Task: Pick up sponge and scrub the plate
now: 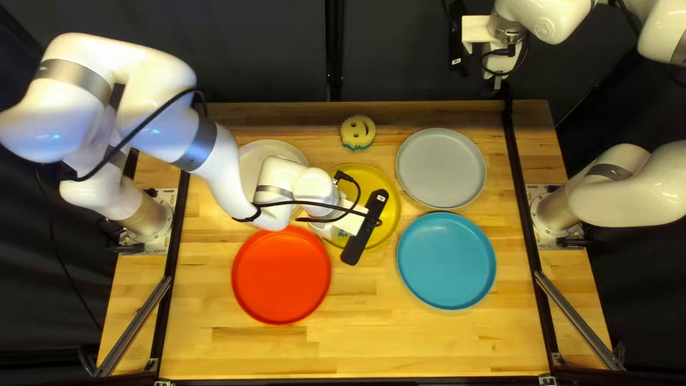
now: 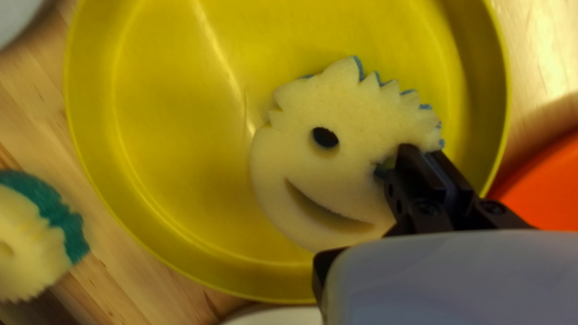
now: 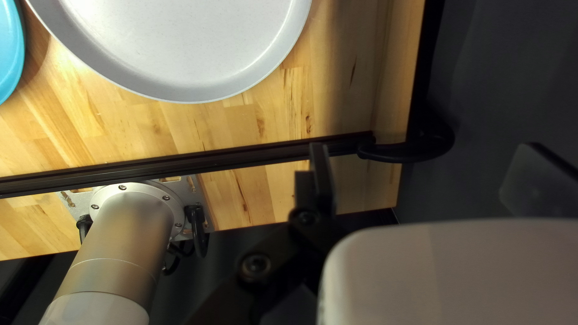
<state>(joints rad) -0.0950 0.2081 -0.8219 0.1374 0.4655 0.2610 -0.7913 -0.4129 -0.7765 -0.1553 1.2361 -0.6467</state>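
Observation:
In the top left view my left gripper (image 1: 350, 223) hangs over the yellow plate (image 1: 389, 214). The left wrist view shows that gripper (image 2: 428, 153) shut on the side of a smiling yellow sponge (image 2: 343, 162) near one eye hole. This sponge, with blue at its toothed edge, lies over the yellow plate (image 2: 180, 150); whether it touches the surface I cannot tell. My right gripper (image 1: 494, 87) is raised past the table's far edge; its right wrist view shows the gripper (image 3: 427, 174) open, fingers wide apart, nothing between them.
A second sponge (image 1: 358, 131) with teal edging sits behind the yellow plate. Around it are an orange-red plate (image 1: 281, 275), a blue plate (image 1: 446, 261), a grey plate (image 1: 441, 168) and a pale plate (image 1: 250, 161) partly under my left arm.

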